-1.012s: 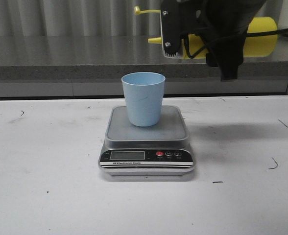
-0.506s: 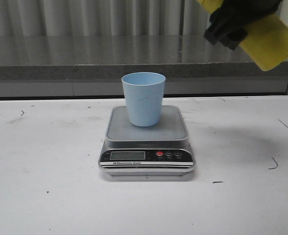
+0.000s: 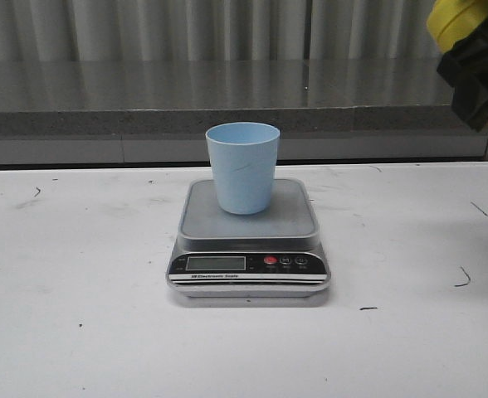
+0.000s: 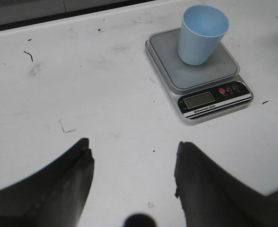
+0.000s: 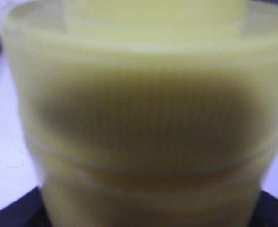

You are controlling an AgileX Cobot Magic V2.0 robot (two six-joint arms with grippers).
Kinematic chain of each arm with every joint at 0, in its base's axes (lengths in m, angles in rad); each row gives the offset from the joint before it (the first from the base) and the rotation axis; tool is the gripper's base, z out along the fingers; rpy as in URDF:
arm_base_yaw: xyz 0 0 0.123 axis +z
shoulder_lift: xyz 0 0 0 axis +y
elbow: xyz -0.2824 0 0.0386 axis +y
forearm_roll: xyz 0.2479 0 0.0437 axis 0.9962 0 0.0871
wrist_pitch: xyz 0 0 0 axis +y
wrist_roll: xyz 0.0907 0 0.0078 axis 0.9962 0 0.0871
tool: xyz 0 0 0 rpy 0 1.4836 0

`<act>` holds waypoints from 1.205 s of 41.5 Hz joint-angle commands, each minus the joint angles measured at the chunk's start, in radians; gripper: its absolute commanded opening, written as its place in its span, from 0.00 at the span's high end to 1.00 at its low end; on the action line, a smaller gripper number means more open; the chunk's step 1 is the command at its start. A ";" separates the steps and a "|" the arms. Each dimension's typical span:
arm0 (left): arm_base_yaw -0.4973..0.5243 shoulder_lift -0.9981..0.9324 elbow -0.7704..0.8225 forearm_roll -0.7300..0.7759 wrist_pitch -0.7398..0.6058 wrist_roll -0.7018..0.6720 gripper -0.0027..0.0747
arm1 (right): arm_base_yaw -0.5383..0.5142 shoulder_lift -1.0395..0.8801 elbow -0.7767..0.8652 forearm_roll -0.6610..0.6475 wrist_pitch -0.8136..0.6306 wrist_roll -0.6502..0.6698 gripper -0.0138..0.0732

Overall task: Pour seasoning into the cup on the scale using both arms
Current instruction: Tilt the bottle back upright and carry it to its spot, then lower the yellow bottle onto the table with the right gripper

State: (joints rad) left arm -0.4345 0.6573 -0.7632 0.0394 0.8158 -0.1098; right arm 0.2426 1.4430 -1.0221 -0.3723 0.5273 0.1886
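The light blue cup (image 3: 243, 167) stands upright on the steel plate of the silver scale (image 3: 249, 222) at the table's middle; both also show in the left wrist view, the cup (image 4: 201, 33) on the scale (image 4: 197, 74). My right gripper (image 3: 479, 73) is at the upper right edge of the front view, shut on the yellow seasoning bottle (image 3: 458, 18), well above and right of the cup. The bottle (image 5: 143, 109) fills the right wrist view; its nozzle is out of view. My left gripper (image 4: 132, 158) is open and empty above the white table, nearer than the scale.
A grey counter ledge (image 3: 144, 108) runs along the back of the white table (image 3: 78, 315). A corrugated wall stands behind it. Small dark marks dot the tabletop.
My right gripper has carried the yellow bottle from above and right of the cup to the right and toward the upper right edge, turning it from lying level.
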 commanded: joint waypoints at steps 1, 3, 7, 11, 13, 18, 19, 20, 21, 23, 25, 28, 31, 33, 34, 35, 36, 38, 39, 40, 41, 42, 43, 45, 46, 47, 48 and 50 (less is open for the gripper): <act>-0.008 0.000 -0.023 -0.005 -0.071 -0.009 0.46 | -0.041 -0.049 -0.002 0.138 -0.163 -0.124 0.35; -0.008 0.000 -0.023 -0.005 -0.071 -0.009 0.46 | -0.055 -0.049 0.023 0.186 -0.238 -0.139 0.35; -0.008 0.000 -0.023 -0.005 -0.071 -0.009 0.46 | -0.062 -0.049 0.110 0.208 -0.445 -0.139 0.35; -0.008 0.000 -0.023 -0.005 -0.071 -0.009 0.46 | -0.062 -0.049 0.225 0.208 -0.694 -0.137 0.35; -0.008 0.000 -0.023 -0.005 -0.071 -0.009 0.46 | -0.062 -0.045 0.272 0.208 -0.838 -0.137 0.35; -0.008 0.000 -0.023 -0.005 -0.071 -0.009 0.46 | -0.062 -0.014 0.358 0.209 -1.102 -0.139 0.35; -0.008 0.000 -0.023 -0.005 -0.071 -0.009 0.46 | -0.062 -0.007 0.363 0.210 -1.132 -0.139 0.35; -0.008 0.000 -0.023 -0.005 -0.071 -0.009 0.46 | -0.064 0.009 0.367 0.215 -1.158 -0.139 0.35; -0.008 0.000 -0.023 -0.005 -0.071 -0.009 0.46 | -0.069 0.027 0.367 0.221 -1.189 -0.139 0.35; -0.008 0.000 -0.023 -0.005 -0.071 -0.009 0.46 | -0.073 0.056 0.366 0.226 -1.227 -0.139 0.35; -0.008 0.000 -0.023 -0.005 -0.071 -0.009 0.46 | -0.082 0.084 0.366 0.235 -1.278 -0.139 0.35; -0.008 0.000 -0.023 -0.005 -0.071 -0.009 0.46 | -0.095 0.131 0.366 0.243 -1.352 -0.139 0.35; -0.008 0.000 -0.023 -0.005 -0.071 -0.009 0.46 | -0.108 0.176 0.366 0.243 -1.438 -0.139 0.35; -0.008 0.000 -0.023 -0.005 -0.071 -0.009 0.46 | -0.114 0.211 0.366 0.243 -1.498 -0.139 0.35; -0.008 0.000 -0.023 -0.005 -0.071 -0.009 0.46 | -0.115 0.218 0.366 0.243 -1.520 -0.139 0.35; -0.008 0.000 -0.023 -0.005 -0.071 -0.009 0.46 | -0.116 0.233 0.366 0.243 -1.540 -0.139 0.35; -0.008 0.000 -0.023 -0.005 -0.071 -0.009 0.46 | -0.119 0.246 0.366 0.243 -1.565 -0.139 0.35; -0.008 0.000 -0.023 -0.005 -0.071 -0.009 0.46 | -0.120 0.267 0.365 0.243 -1.603 -0.140 0.35; -0.008 0.000 -0.023 -0.005 -0.071 -0.009 0.46 | -0.121 0.280 0.362 0.243 -1.627 -0.147 0.35; -0.008 0.000 -0.023 -0.005 -0.071 -0.009 0.46 | -0.121 0.290 0.357 0.243 -1.641 -0.153 0.35; -0.008 0.000 -0.023 -0.005 -0.071 -0.009 0.46 | -0.121 0.300 0.353 0.244 -1.653 -0.160 0.35; -0.008 0.000 -0.023 -0.005 -0.071 -0.009 0.46 | -0.121 0.313 0.349 0.244 -1.663 -0.165 0.35; -0.008 0.000 -0.023 -0.005 -0.071 -0.009 0.46 | -0.121 0.321 0.343 0.244 -1.668 -0.171 0.35; -0.008 0.000 -0.023 -0.005 -0.071 -0.009 0.46 | -0.121 0.341 0.332 0.244 -1.668 -0.189 0.35; -0.008 0.000 -0.023 -0.005 -0.071 -0.009 0.46 | -0.121 0.351 0.325 0.244 -1.668 -0.194 0.35; -0.008 0.000 -0.023 -0.005 -0.071 -0.009 0.46 | -0.121 0.359 0.320 0.247 -1.668 -0.198 0.35; -0.008 0.000 -0.023 -0.005 -0.071 -0.009 0.46 | -0.121 0.370 0.315 0.250 -1.668 -0.199 0.35; -0.008 0.000 -0.023 -0.005 -0.071 -0.009 0.46 | -0.121 0.387 0.307 0.260 -1.668 -0.200 0.35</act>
State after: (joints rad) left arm -0.4345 0.6573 -0.7632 0.0394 0.8158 -0.1098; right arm 0.1299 1.8526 -0.6756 -0.1365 -1.0056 0.0100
